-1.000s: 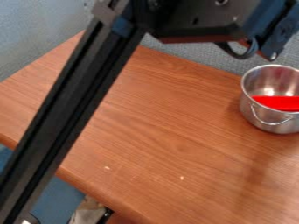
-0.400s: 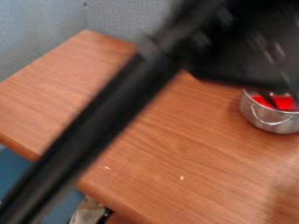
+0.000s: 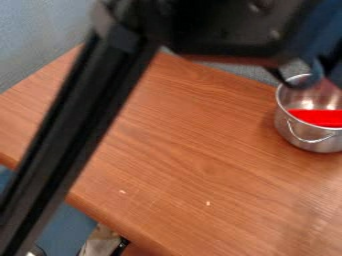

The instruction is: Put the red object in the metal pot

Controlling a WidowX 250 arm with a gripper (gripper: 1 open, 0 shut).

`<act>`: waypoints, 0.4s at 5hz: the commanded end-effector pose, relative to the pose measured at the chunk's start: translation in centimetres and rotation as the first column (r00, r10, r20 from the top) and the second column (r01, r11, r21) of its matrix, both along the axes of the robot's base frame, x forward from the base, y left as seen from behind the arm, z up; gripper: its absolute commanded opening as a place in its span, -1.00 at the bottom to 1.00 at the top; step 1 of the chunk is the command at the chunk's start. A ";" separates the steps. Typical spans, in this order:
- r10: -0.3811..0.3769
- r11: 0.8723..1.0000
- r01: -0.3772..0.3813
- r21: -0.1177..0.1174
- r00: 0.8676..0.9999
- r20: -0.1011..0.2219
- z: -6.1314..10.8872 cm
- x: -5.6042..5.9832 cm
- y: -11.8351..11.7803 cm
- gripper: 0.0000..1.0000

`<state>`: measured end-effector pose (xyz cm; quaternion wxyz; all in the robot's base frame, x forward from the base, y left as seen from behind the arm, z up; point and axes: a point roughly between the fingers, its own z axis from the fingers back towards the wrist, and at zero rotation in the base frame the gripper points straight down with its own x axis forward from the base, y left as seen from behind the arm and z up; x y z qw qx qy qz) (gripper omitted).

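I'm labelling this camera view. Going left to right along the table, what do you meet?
Blue wall → black arm → bare wooden table → metal pot with the red object inside.

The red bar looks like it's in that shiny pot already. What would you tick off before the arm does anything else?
1. Bright red plastic-looking bar inside the round shiny steel pot: ok.
2. Bar free of the pincer: ok as far as visible; nothing red at the blurred tip above the rim.
3. Pincer open or shut: cannot tell, motion blur.
4. Pot upright on the brown wooden table: ok.
5. Bar lying fully below the rim: cannot tell; the picture's edge crops the pot.
6. Arm clear of the pot: ok, it hangs above and behind it.
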<state>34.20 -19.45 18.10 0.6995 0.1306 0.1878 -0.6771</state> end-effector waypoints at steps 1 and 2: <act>0.079 0.997 -0.077 -0.027 0.995 0.065 0.9 -0.3 -0.1 1.00; 0.119 0.992 -0.117 -0.039 0.991 0.066 0.2 -0.4 -0.8 1.00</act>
